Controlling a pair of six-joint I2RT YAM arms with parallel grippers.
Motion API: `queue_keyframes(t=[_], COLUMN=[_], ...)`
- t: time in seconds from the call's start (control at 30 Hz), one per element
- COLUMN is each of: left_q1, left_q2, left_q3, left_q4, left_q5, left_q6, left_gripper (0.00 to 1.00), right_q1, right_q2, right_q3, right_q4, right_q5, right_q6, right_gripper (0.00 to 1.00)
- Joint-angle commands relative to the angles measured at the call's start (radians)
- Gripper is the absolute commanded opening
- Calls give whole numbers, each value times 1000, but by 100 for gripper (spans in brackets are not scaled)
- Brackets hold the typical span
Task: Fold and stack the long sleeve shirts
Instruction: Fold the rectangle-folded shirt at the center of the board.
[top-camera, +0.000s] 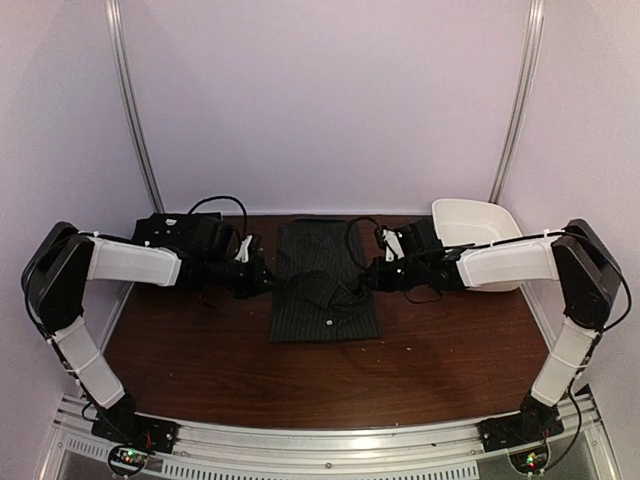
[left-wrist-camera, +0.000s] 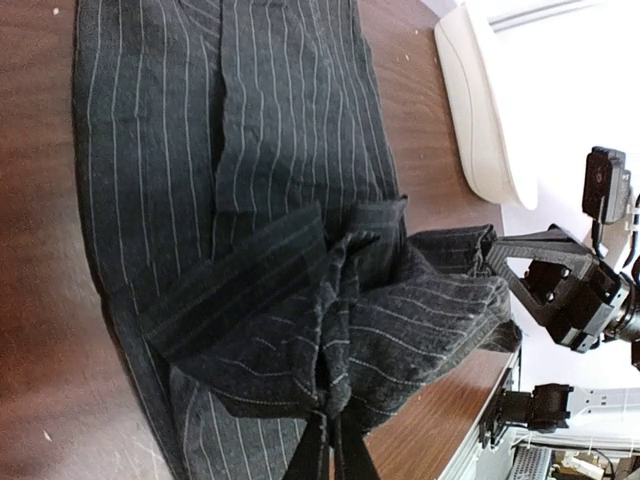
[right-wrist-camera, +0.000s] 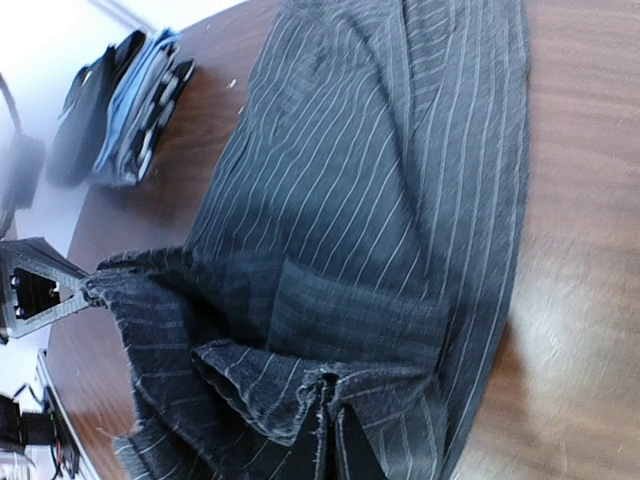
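Note:
A black pinstriped long sleeve shirt (top-camera: 322, 285) lies flat in the middle of the brown table, its sides folded in. My left gripper (top-camera: 272, 281) is shut on its left edge (left-wrist-camera: 330, 400); my right gripper (top-camera: 372, 279) is shut on its right edge (right-wrist-camera: 330, 395). Between them the pinched cloth is lifted into a bunched ridge (left-wrist-camera: 400, 300) across the shirt's middle. The ridge also shows in the right wrist view (right-wrist-camera: 190, 330). A pile of dark folded shirts (top-camera: 175, 232) lies at the back left, partly hidden by my left arm, and shows in the right wrist view (right-wrist-camera: 120, 110).
A white plastic tub (top-camera: 478, 228) stands at the back right, also seen in the left wrist view (left-wrist-camera: 485, 110). The table's front edge and a metal rail (top-camera: 330, 440) run along the near side. Pale walls close in the back and sides.

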Motion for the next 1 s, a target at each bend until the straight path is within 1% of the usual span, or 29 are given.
queue_keyframes(t=[0.0, 0.07, 0.1, 0.17, 0.2, 0.23, 0.37, 0.43, 0.47, 0.6, 0.67, 0.8, 0.9, 0.97], left_q1=[50, 68, 79, 97, 104, 110, 120, 124, 127, 138, 142, 142, 142, 141], left_q2=[83, 129, 150, 187, 198, 209, 253, 258, 257, 228, 203, 139, 94, 62], left_q3=[101, 130, 143, 159, 165, 178, 244, 262, 264, 262, 256, 226, 193, 162], left_q4=[3, 9, 8, 21, 29, 25, -15, -20, -20, -30, -46, -73, -73, -73], left_q5=[15, 20, 16, 15, 16, 13, 2, 1, 1, -20, -43, -84, -78, -73], left_q6=[21, 17, 14, 4, 2, 6, 36, 41, 44, 56, 68, 87, 91, 91], left_gripper=[3, 3, 2, 1, 4, 9, 29, 40, 43, 47, 47, 47, 47, 47], right_q1=[-55, -75, -83, -104, -112, -121, -143, -144, -142, -127, -104, -27, 29, 55], right_q2=[78, 127, 151, 179, 189, 197, 200, 180, 166, 101, 61, -4, -6, 6], right_q3=[83, 132, 157, 195, 212, 227, 276, 281, 281, 257, 231, 173, 160, 160], right_q4=[20, 19, 16, 14, 10, 2, -33, -59, -73, -117, -125, -129, -134, -134], right_q5=[31, 19, 14, 11, 12, 11, 21, 40, 48, 80, 85, 73, 58, 48], right_q6=[49, 58, 59, 61, 57, 53, 32, 11, 0, -46, -65, -82, -77, -70], right_gripper=[8, 13, 18, 23, 26, 29, 48, 56, 57, 58, 56, 45, 33, 27])
